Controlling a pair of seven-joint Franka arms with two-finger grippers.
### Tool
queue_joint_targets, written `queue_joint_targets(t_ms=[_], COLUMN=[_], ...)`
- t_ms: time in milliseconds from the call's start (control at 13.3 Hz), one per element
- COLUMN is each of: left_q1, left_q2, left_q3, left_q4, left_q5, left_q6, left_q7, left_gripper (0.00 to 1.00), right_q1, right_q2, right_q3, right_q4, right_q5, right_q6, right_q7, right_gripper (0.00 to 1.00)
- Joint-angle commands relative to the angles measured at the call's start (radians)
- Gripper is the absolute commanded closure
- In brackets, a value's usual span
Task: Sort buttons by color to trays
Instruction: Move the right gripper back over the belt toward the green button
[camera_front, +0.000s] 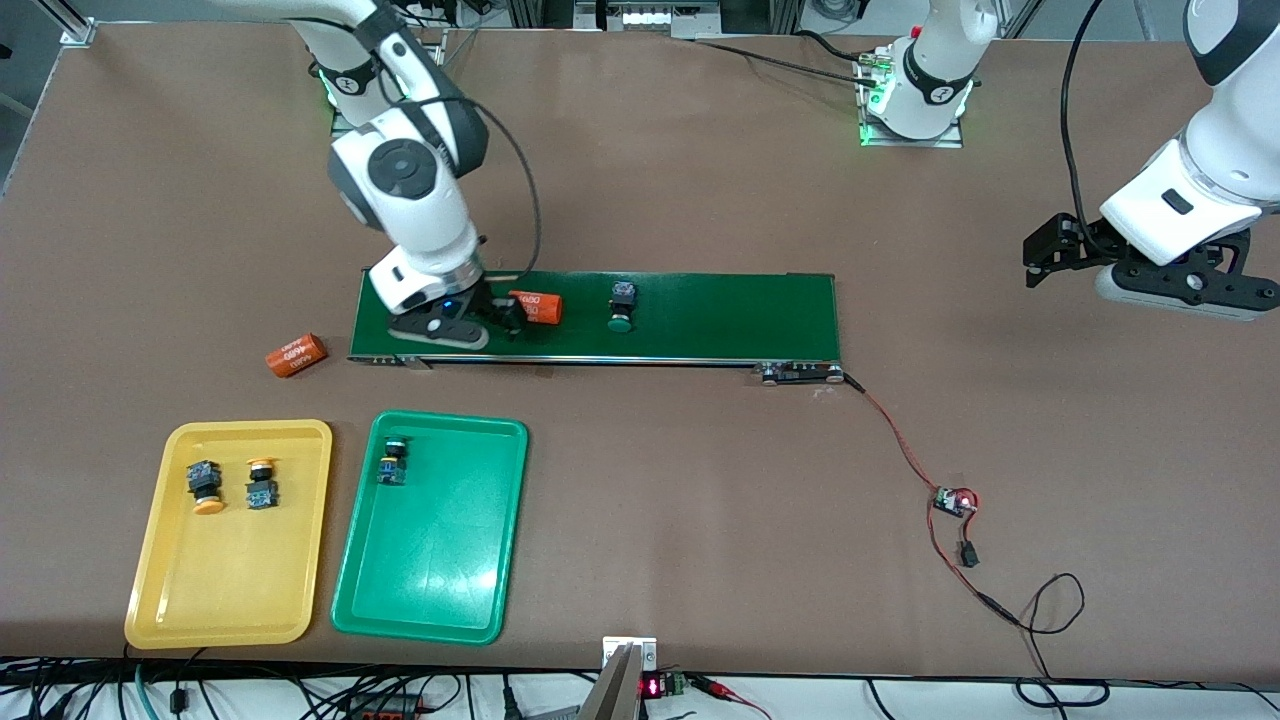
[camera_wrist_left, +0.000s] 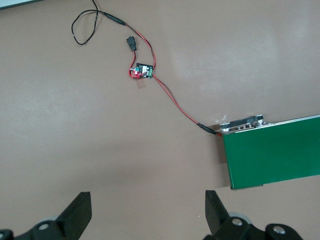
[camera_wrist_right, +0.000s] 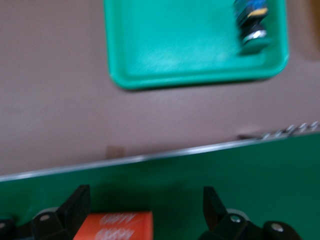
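A green button (camera_front: 622, 305) lies on the dark-green conveyor belt (camera_front: 720, 315). Another green button (camera_front: 392, 462) (camera_wrist_right: 252, 25) sits in the green tray (camera_front: 440, 560) (camera_wrist_right: 175, 45). Two yellow buttons (camera_front: 205, 485) (camera_front: 262, 483) lie in the yellow tray (camera_front: 230, 580). My right gripper (camera_front: 508, 316) (camera_wrist_right: 145, 195) is low over the belt's right-arm end, open. An orange cylinder (camera_front: 537, 306) (camera_wrist_right: 117, 226) lies on the belt below its fingers, not clamped. My left gripper (camera_front: 1038, 258) (camera_wrist_left: 147, 197) waits open over bare table past the belt's left-arm end, holding nothing.
A second orange cylinder (camera_front: 296, 354) lies on the table off the belt's right-arm end. A red-and-black wire (camera_front: 900, 440) (camera_wrist_left: 175, 102) runs from the belt's motor end to a small circuit board (camera_front: 953, 502) (camera_wrist_left: 144, 71). Both trays sit nearer the front camera than the belt.
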Motion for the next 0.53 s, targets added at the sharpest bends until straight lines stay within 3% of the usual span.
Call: queue_joint_targets(t_ms=[0, 452], left_q1=[0.006, 0.016], left_q2=[0.02, 0.021], left_q3=[0.0, 0.008], left_q4=[0.027, 0.026], left_q5=[0.019, 0.017], left_q6=[-0.012, -0.015], left_q7=[-0.011, -0.009], left_gripper=[0.0, 0.0], right_q1=[0.034, 0.086], right_q2=[-0.012, 0.031], right_q3=[0.01, 0.048], right_q4=[-0.019, -0.001], right_q5=[0.01, 0.009], right_q6=[0.0, -0.003], right_q7=[0.046, 0.076], right_gripper=[0.0, 0.0])
